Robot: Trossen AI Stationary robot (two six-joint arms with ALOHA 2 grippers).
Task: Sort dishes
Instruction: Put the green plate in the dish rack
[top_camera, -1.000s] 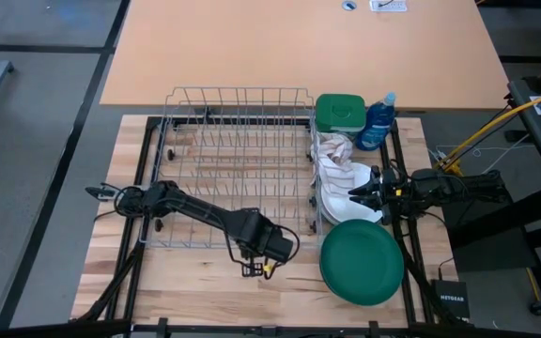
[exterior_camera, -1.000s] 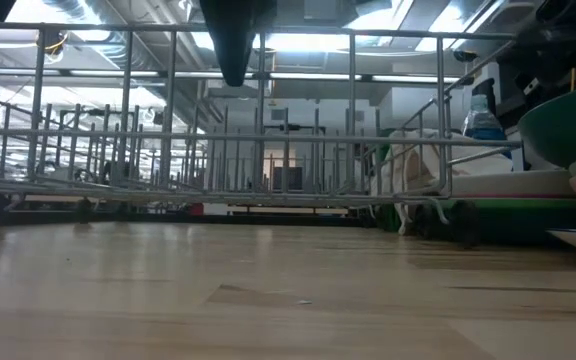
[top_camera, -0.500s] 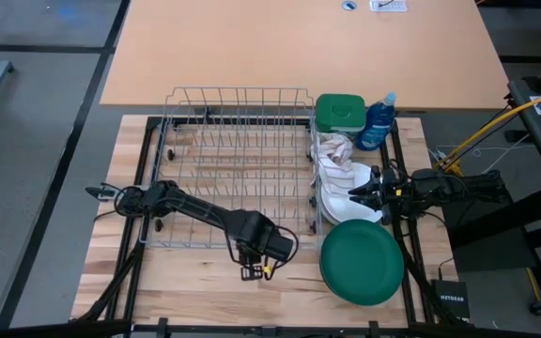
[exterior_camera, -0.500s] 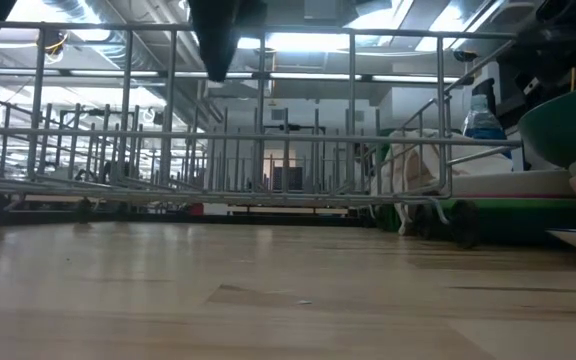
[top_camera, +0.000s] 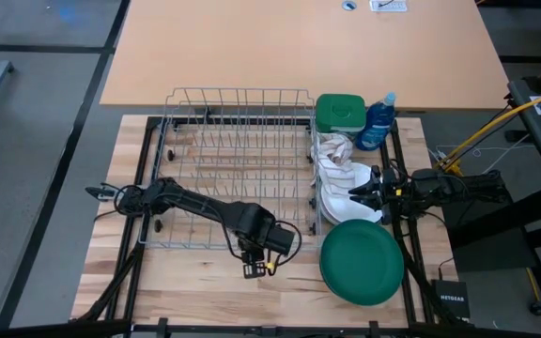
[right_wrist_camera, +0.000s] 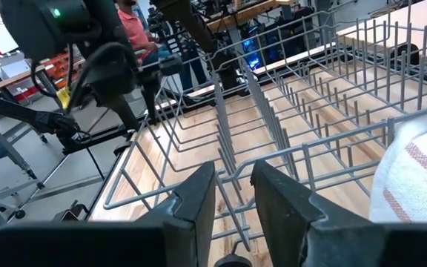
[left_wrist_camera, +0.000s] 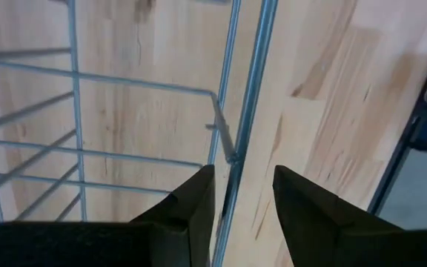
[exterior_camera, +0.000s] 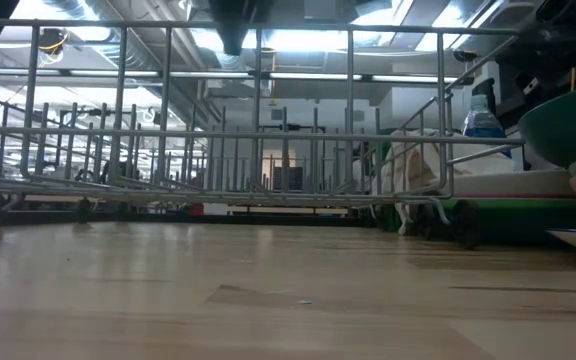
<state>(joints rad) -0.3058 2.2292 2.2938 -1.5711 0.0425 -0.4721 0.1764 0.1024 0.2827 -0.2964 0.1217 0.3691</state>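
The dishes sit at the right of the surface (top_camera: 205, 282): a dark green plate (top_camera: 362, 261) near the front edge, with paler plates (top_camera: 346, 192) stacked just behind it beside the wire rack (top_camera: 238, 160). The rack holds none of them.

The left gripper (left_wrist_camera: 242, 189) is low at the rack's front rim, its fingers a narrow gap apart with a rim wire (left_wrist_camera: 247, 111) running between them; I cannot tell whether they touch it, and they hold no dish. The right gripper (right_wrist_camera: 232, 189) hovers by the pale stack, facing across the rack, fingers parted a little and empty.

The main risk, as I judge it, is at the left fingers. If they close or pull while straddling that wire, the light rack would likely be dragged or tipped, and its tines would then be out of line for any plate brought over. Lifting straight up first would avoid a snag.

On the right, a cloth (top_camera: 332, 150) lies against the stack, so a reach for a plate could catch fabric and drag it along. A thin, smooth plate rim may slip from a narrow pinch, and the dark green plate lies close to the front edge of the surface, where a nudge could push it off.
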